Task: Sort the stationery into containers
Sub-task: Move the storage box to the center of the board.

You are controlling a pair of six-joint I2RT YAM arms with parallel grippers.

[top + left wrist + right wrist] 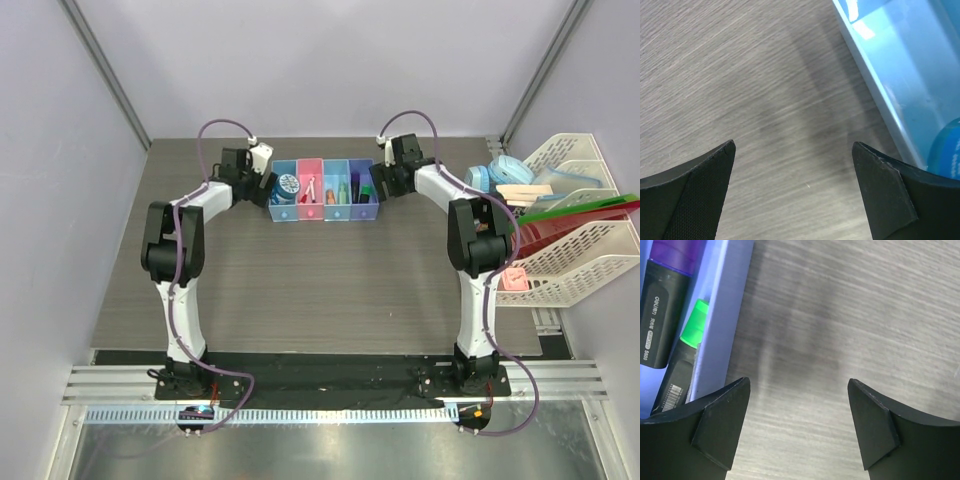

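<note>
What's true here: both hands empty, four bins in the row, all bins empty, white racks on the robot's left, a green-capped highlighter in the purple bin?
Both hands are empty: true. The left hand and right hand stand open, holding nothing.
The row of bins has four: true.
All bins are empty: false. A blue disc lies in the blue bin.
The white racks stand on the robot's left: false. They stand on its right.
A green-capped highlighter lies in the purple bin: true.
</note>
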